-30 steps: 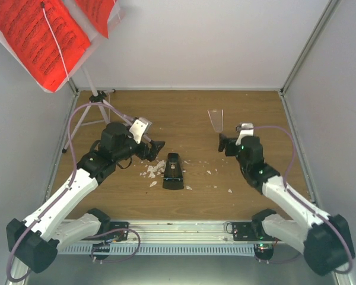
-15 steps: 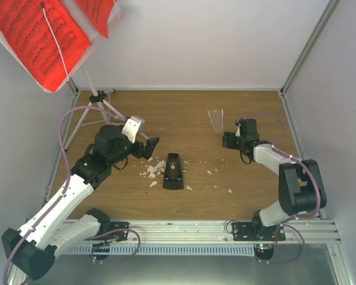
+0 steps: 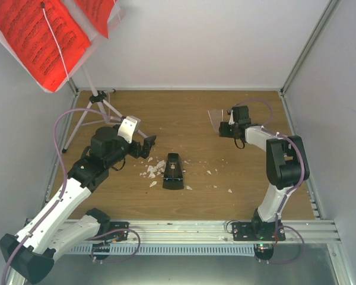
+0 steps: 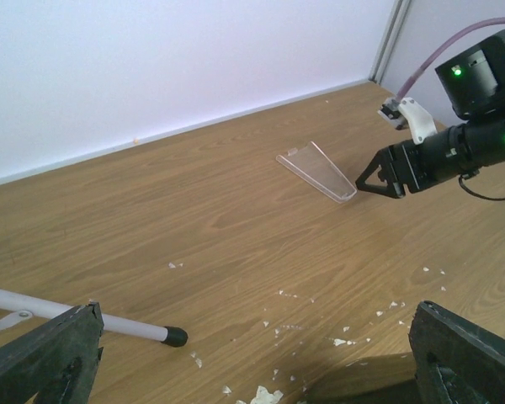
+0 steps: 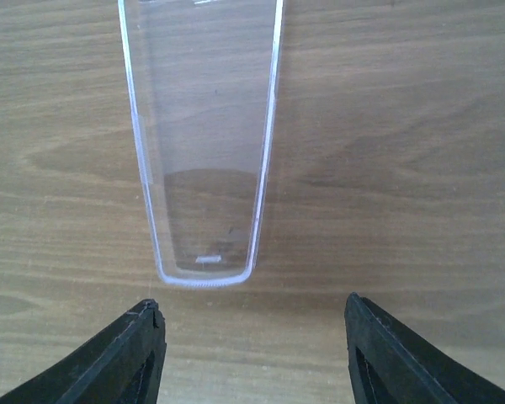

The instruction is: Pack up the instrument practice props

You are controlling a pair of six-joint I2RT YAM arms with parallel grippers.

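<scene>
Right pincer stands partly open, its two black fingers in the lower corners of the wrist view. The narrow rounded end of a clear cover lies just ahead of the gap between them and touches neither finger. The cover lies flat on the wooden table, widening toward the top of that frame. In the top view this pair sits right of centre, toward the back wall.

Left pincer is spread wide and holds nothing. Its fingers fill the bottom corners of its wrist view, with bare wood and white crumbs between them. It hangs left of centre in the top view, just beside one leg of the stand. That leg's black-tipped end shows at the lower left of the left wrist view.

The stand is at the upper left of the top view, with its tripod on the back left corner of the table. Its tray reaches out of the frame, and red sheets lie on it. The metronome sits in the middle of the table, between the two arms and well apart from both pincers. Crumbs are scattered to its left and right. Whether it is upright I cannot tell.
</scene>
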